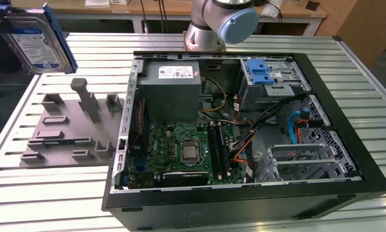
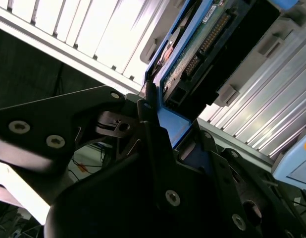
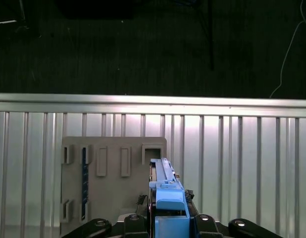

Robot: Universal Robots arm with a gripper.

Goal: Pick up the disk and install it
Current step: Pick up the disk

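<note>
The disk (image 1: pixel 35 43), silver with a white-and-blue label and a blue frame, hangs in the air at the exterior view's far left, above the table's back corner and tilted on edge. In both wrist views my gripper (image 2: pixel 175 131) is shut on the disk (image 2: pixel 192 54), with black fingers (image 2: pixel 148 119) pressing its blue frame from both sides. The first wrist view looks along the disk's thin blue edge (image 3: pixel 165 191), which rises from between the gripper's (image 3: pixel 170 220) fingers.
An open computer case (image 1: pixel 244 125) lies on the slatted metal table (image 1: pixel 44 193), with a blue drive bracket (image 1: pixel 260 72) in its back bay. A grey slotted fixture plate (image 1: pixel 64 130) sits left of the case, below the disk. The arm's base (image 1: pixel 219 21) stands behind the case.
</note>
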